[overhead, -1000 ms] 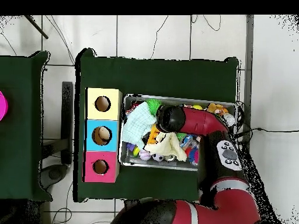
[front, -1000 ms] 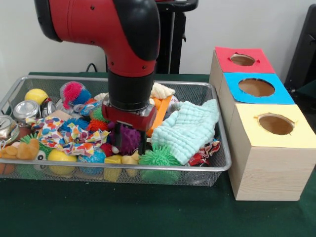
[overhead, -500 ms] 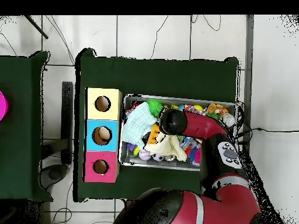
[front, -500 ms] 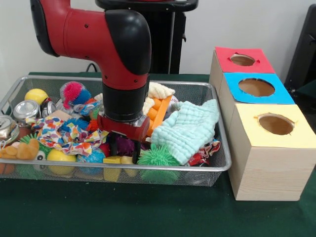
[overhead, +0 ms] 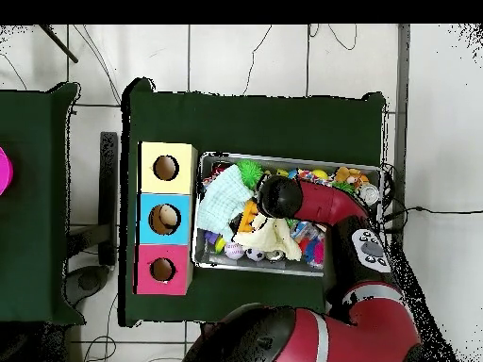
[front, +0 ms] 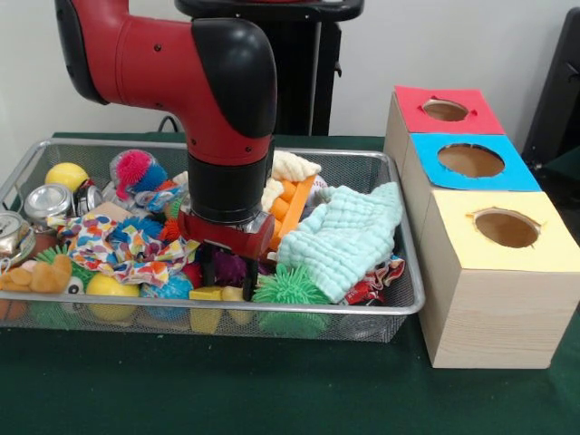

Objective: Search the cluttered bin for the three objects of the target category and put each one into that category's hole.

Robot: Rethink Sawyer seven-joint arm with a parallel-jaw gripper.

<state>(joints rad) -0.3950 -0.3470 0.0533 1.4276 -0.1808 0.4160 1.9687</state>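
The silver wire-mesh bin is full of toys; it also shows in the overhead view. My gripper is down among the toys at the bin's front middle, at a purple spiky ball. The toys hide its tips. An orange-tan plush animal lies at the bin's front left. A pale yellow plush lies behind my arm beside an orange toy. I cannot pick out the striped tiger. In the overhead view my arm covers the bin's middle.
Three wooden boxes stand right of the bin, with a red top, a blue top and a yellow top, each with a round hole. A mint knitted cloth, a green spiky ball and a colourful cloth lie near my gripper.
Since a second ago my arm has shifted slightly left in the front view and my gripper has sunk lower into the toys. Nothing has moved in the last half second.
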